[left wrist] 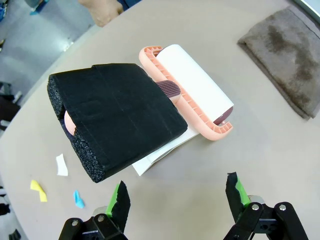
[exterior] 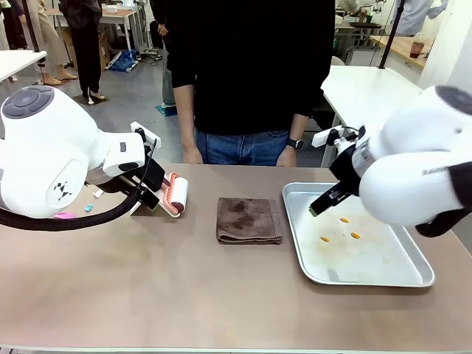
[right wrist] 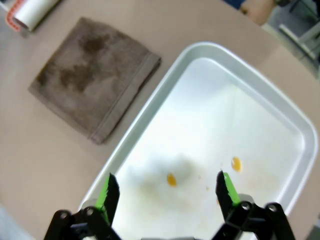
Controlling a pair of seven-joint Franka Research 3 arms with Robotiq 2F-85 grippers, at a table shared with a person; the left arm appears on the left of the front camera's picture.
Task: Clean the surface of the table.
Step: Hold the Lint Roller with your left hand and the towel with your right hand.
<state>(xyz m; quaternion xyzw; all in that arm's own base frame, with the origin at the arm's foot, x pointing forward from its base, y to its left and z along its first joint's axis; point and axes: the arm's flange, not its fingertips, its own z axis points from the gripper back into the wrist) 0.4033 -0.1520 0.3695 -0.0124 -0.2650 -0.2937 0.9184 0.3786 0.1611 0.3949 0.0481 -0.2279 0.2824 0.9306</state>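
the table (exterior: 184,287) is spanning the foreground, with a person (exterior: 247,66) standing at its far edge; the left gripper (left wrist: 176,185) is hanging over the table's left part, jaws spread wide and gripping nothing, just short of the black foam handle (left wrist: 117,115) of a lint roller (left wrist: 195,87) lying on the top; the right gripper (right wrist: 166,179) is hovering over a silver tray (exterior: 369,282), jaws likewise spread and empty; orange crumbs (exterior: 325,239) are lying in the tray; a folded brown cloth (exterior: 248,220) is resting between roller and tray; small paper scraps (left wrist: 61,165) are lying near the handle.
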